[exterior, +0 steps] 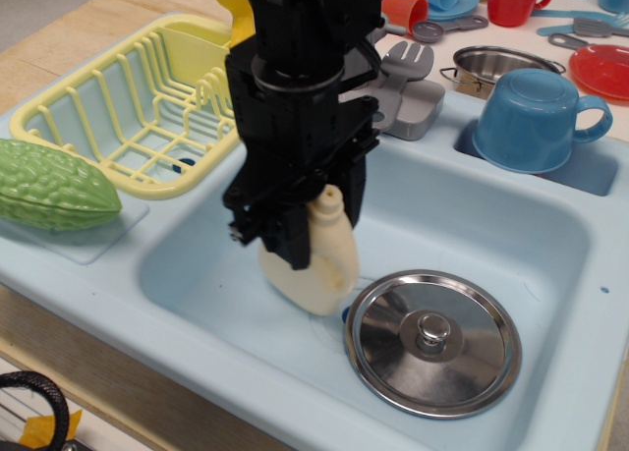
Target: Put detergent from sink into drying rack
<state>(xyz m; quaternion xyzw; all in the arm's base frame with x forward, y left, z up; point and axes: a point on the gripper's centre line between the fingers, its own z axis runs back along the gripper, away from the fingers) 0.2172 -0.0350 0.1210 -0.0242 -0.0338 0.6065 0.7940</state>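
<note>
The cream detergent bottle stands in the light blue sink, leaning a little, near its front left. My black gripper comes down from above with one finger on each side of the bottle's neck and shoulder, closed on it. The bottle's handle faces the camera below the fingers. Its base still looks to be at the sink floor. The pale yellow drying rack sits to the left of the sink and holds a yellow utensil.
A round steel lid lies in the sink right beside the bottle. A green bumpy gourd lies front left. A grey faucet, a blue cup, a steel pot and red dishes stand behind.
</note>
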